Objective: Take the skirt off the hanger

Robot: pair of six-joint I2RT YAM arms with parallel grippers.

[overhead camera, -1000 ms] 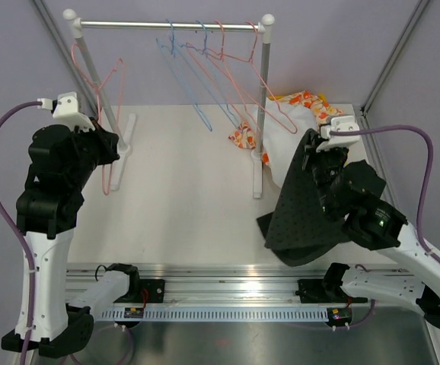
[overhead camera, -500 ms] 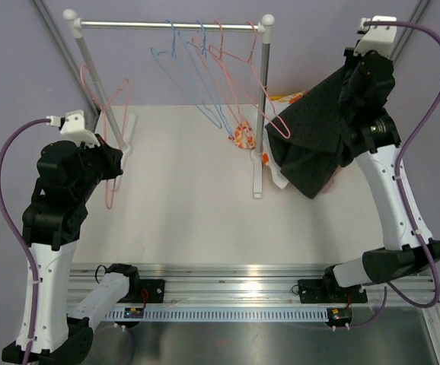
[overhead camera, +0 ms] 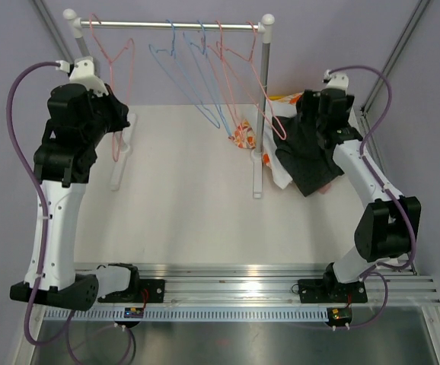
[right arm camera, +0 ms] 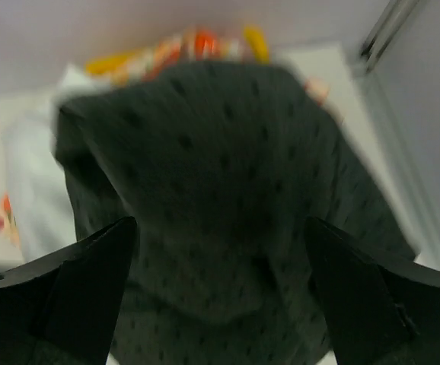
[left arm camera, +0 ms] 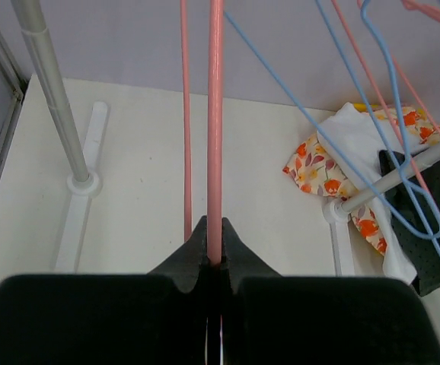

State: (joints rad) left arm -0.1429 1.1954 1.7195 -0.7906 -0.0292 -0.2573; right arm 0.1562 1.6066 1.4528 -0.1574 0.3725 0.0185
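The skirt is dark with small dots and lies crumpled on a pile of clothes at the back right of the table; it fills the right wrist view. My right gripper hovers just above it, open, with nothing between its fingers. A bare pink hanger hangs at the left end of the rail, its hook up at the bar. My left gripper is shut on the hanger's thin pink rod, the jaws pinched tight around it.
A clothes rack with a metal rail spans the back, carrying several empty blue and pink hangers. Its right post stands beside the pile, which holds a floral cloth and a white cloth. The left post's foot rests on the table.
The right arm swung the skirt from the front right to the back right, laid it on the pile and opened. The left arm moved the pink hanger to the rail.
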